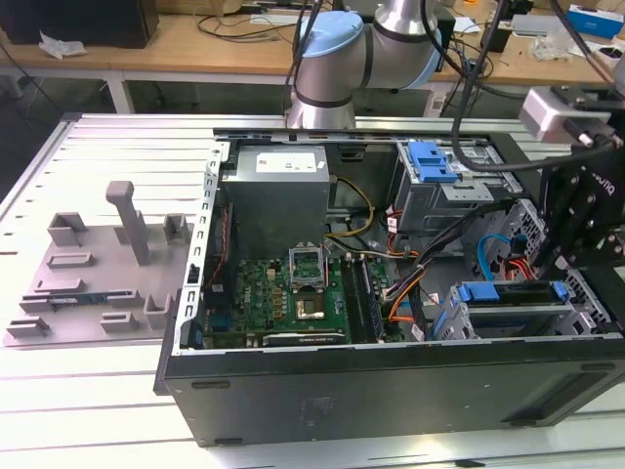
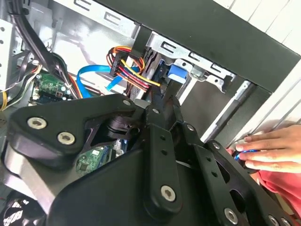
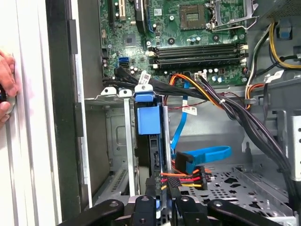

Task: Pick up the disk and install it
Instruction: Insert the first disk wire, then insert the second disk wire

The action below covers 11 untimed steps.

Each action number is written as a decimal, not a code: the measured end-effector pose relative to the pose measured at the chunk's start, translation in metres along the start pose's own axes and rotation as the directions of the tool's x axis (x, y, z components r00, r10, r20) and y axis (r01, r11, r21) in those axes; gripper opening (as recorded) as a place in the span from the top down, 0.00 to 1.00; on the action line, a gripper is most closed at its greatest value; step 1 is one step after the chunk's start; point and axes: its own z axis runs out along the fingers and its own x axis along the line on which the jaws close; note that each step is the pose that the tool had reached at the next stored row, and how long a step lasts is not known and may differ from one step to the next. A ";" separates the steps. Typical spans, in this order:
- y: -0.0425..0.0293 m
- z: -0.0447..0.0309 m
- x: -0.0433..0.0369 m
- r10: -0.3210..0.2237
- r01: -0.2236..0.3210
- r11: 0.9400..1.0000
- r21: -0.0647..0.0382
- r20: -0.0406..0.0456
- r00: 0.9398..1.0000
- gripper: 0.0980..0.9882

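Disk (image 3: pixel 149 141): it stands on its edge in a slot of the grey metal bay (image 3: pixel 115 141), inside the open computer case (image 1: pixel 391 376). Its blue frame shows at one end in the first wrist view. In the exterior view it looks like the blue bar (image 1: pixel 513 291) on the bay near the front wall, on the exterior view's right.
Gripper (image 3: pixel 160 197): the black fingers sit close together at the near end of the disk's edge. They do not seem to pinch it, but the view is poor, so I cannot tell for sure.
Arm (image 1: pixel 337 59): it reaches over the case from the back.
Cables (image 3: pixel 188 176): red, yellow and orange wires and a flat blue cable lie just beside the disk.
Green board (image 1: pixel 293 298): it lies flat in the middle of the case.
Blue bracket (image 1: pixel 430 161): it sits on top of the grey cage at the back.
Hand (image 2: pixel 270 148): a person's hand rests on the table outside the case wall.
Grey tray (image 1: pixel 93 274): it lies on the table on the exterior view's left, well apart from the case.
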 end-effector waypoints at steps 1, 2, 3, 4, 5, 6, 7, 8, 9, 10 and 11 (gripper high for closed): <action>0.0000 -0.0032 -0.0001 0.000 0.000 1.000 0.000 0.000 1.000 0.84; -0.0001 -0.0044 0.0000 0.000 0.000 1.000 0.000 0.000 1.000 0.84; -0.0001 -0.0044 0.0000 0.000 0.000 1.000 0.000 0.000 1.000 0.84; -0.0002 -0.0045 -0.0001 0.000 0.000 1.000 0.000 0.000 1.000 0.84; -0.0003 -0.0045 -0.0001 0.000 0.000 1.000 0.000 0.000 1.000 0.84; -0.0004 -0.0045 -0.0001 0.000 0.000 1.000 0.000 0.000 1.000 0.84; -0.0004 -0.0045 0.0000 0.000 0.000 1.000 0.000 0.000 1.000 0.84; -0.0004 -0.0045 -0.0001 0.000 0.000 1.000 0.000 0.000 1.000 0.84; -0.0004 -0.0045 -0.0001 0.000 0.000 1.000 0.000 0.000 1.000 0.84; -0.0005 -0.0045 -0.0001 0.000 0.000 1.000 0.000 0.000 1.000 0.84; -0.0005 -0.0045 -0.0001 0.000 0.000 1.000 0.000 0.000 1.000 0.84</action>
